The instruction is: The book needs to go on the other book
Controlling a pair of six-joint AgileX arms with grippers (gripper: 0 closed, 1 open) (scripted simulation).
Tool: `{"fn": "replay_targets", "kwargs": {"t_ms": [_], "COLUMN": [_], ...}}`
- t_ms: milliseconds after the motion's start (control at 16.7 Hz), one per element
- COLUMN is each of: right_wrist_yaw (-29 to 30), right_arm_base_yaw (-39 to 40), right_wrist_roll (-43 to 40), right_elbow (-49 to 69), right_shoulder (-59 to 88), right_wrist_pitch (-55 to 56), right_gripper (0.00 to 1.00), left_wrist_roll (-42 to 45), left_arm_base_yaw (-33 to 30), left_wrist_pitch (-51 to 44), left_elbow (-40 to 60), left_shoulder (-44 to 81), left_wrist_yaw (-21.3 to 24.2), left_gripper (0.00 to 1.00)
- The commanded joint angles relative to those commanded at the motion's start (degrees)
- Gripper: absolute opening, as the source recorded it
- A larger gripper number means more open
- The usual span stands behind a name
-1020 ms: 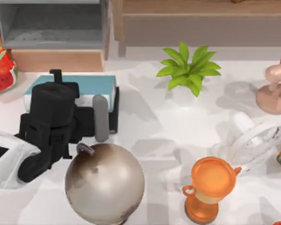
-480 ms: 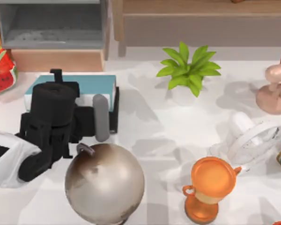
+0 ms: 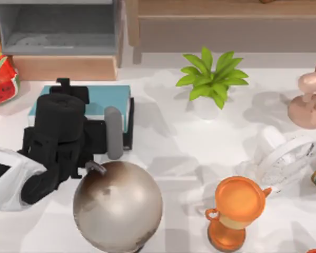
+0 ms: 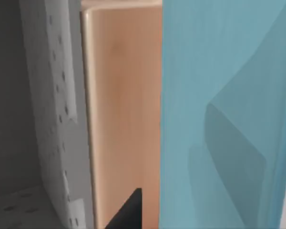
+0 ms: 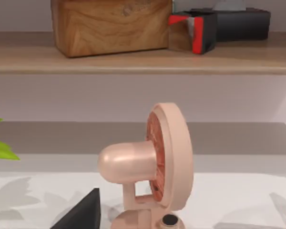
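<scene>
At table's left: left gripper [image 3: 63, 87] over blue book [image 3: 102, 100], grip indiscernible; black book [image 3: 128, 126] edge beneath.

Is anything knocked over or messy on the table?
One thing is down: the white desk fan at the table's right lies tipped on its side, while the pink fan near it stands upright. Otherwise the light blue book rests flat on the black book, under the left tool.

Left arm [image 3: 58, 142] over much of the book [image 3: 102, 97] (other book [image 3: 129, 126] mostly hidden)
</scene>
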Motion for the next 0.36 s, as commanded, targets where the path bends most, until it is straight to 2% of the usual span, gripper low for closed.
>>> {"fn": "replay_targets", "kwargs": {"t_ms": [360], "right_wrist_yaw": [0.0], "right_arm_base_yaw": [0.0], "right_wrist_roll": [0.0], "right_elbow": [0.0], "right_shoulder": [0.0], "right_wrist_pitch": [0.0], "right_gripper": [1.00], "left_wrist_roll": [0.0], "left_arm_base_yaw": [0.0], "left_wrist_pitch": [0.0], "left_elbow": [0.0], "left_shoulder": [0.0], "left_wrist_yaw": [0.0], "left_gripper": [1.00]}}
